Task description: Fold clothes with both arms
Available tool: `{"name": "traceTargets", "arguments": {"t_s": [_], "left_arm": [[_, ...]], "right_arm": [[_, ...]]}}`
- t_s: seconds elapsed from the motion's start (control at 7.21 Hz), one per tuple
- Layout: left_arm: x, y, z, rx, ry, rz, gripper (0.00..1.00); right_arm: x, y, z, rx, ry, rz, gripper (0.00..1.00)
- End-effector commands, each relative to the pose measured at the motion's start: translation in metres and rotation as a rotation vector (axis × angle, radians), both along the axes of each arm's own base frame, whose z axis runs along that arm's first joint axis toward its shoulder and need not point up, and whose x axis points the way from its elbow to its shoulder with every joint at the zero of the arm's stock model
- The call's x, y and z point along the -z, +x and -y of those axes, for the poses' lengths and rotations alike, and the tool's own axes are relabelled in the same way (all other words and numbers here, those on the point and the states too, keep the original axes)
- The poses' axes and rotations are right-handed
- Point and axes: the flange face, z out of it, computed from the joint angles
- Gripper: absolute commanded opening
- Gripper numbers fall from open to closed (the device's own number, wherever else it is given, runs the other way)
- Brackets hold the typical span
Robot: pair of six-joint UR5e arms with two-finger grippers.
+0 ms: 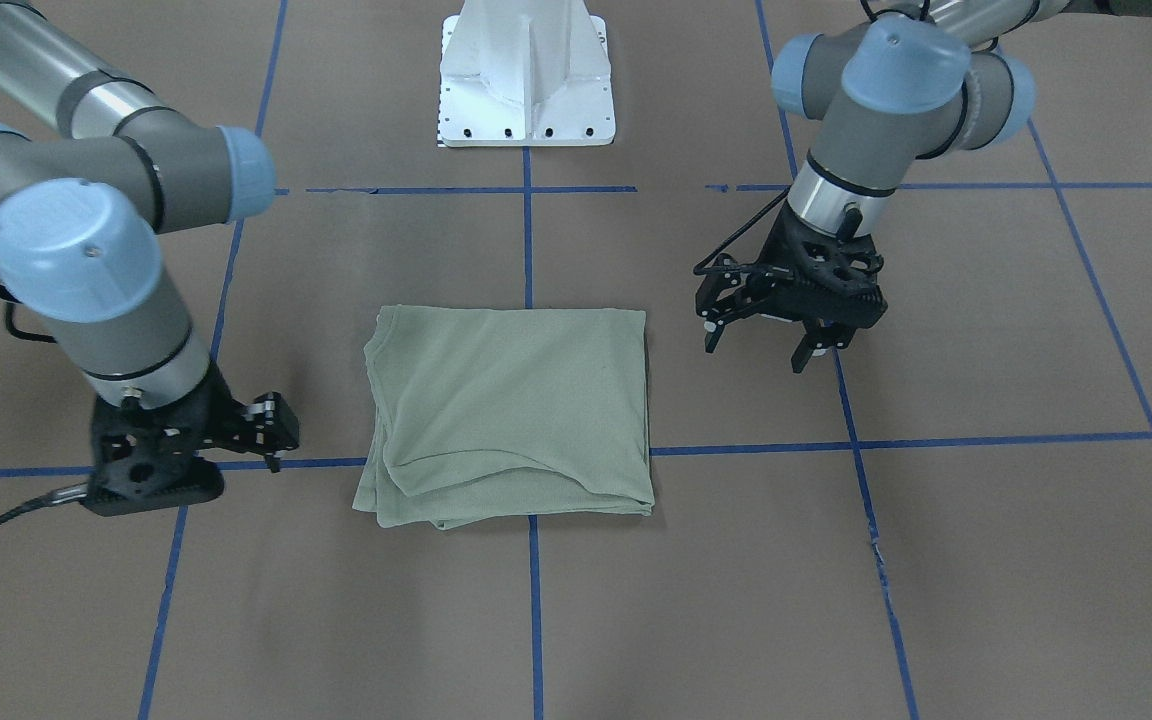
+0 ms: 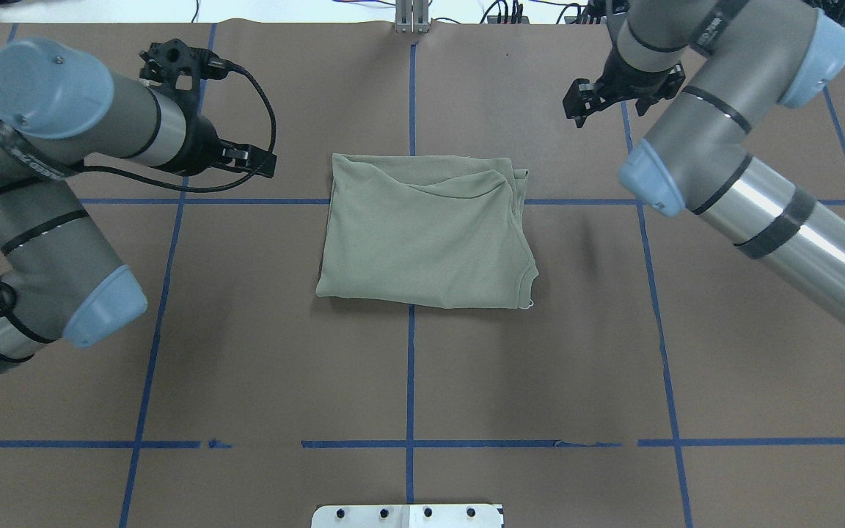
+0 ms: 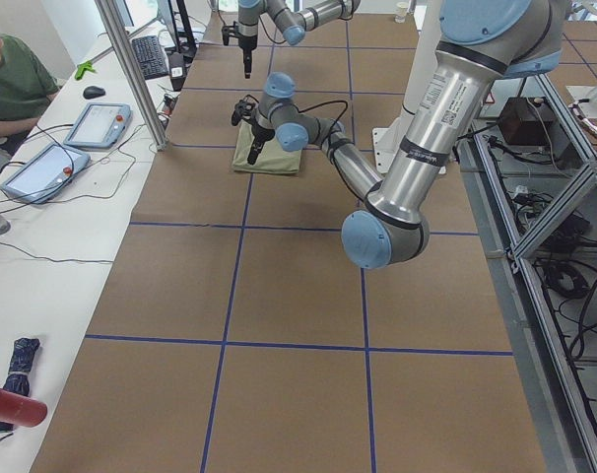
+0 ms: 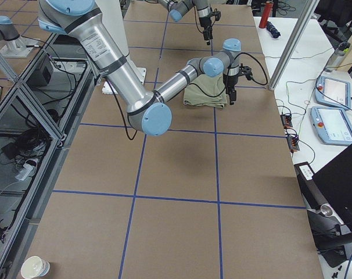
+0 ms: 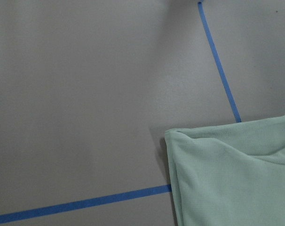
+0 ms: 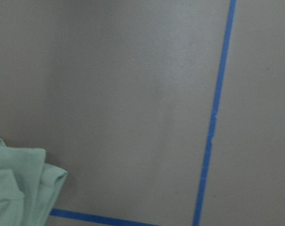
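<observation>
Lying folded into a rough rectangle at the middle of the brown table, the sage-green shirt is seen flat on the surface where two blue tape lines cross beneath it; its layered edges are stacked along the side far from the robot, and the ribbed collar is turned to the near corner on the robot's right; the left gripper is held above the table off the shirt's left side, with bare table between the two; its fingers are spread wide and nothing is held between them; in the left wrist view only the shirt's far left corner is caught, at the lower right of the picture, with a tape line running under it; the right gripper is held off the shirt's right side, out beyond the far right corner and apart from the cloth; its fingers are likewise spread and nothing is gripped; in the right wrist view the bunched layers of that corner are caught at the lower left edge, beside a tape line; the shirt is touched by neither gripper and is flanked by both, one to each side.
</observation>
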Motion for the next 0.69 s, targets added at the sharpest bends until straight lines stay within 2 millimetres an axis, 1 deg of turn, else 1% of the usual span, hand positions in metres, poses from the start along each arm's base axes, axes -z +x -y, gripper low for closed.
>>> {"name": "traceTargets", "arguments": {"t_s": [0.0, 0.14, 0.28, 0.42, 0.56], "left_arm": [[-0.04, -0.089, -0.006, -0.068, 0.074, 0.157, 1.0], [-0.08, -0.146, -0.002, -0.136, 0.112, 0.216, 1.0], [-0.123, -0.206, 0.0, -0.198, 0.157, 0.284, 1.0], [-0.159, -0.271, 0.0, -0.207, 0.145, 0.296, 1.0], [-0.213, -0.31, -0.026, -0.216, 0.063, 0.275, 1.0]], "right_arm": [[-0.075, 0.119, -0.007, 0.149, 0.067, -0.032, 1.0], [-0.129, 0.184, -0.015, 0.223, 0.091, -0.033, 1.0], [-0.179, 0.252, -0.032, 0.267, 0.105, -0.024, 1.0], [-0.229, 0.306, -0.062, 0.247, 0.066, -0.006, 1.0], [-0.292, 0.337, -0.113, 0.205, -0.037, 0.002, 1.0]]}}
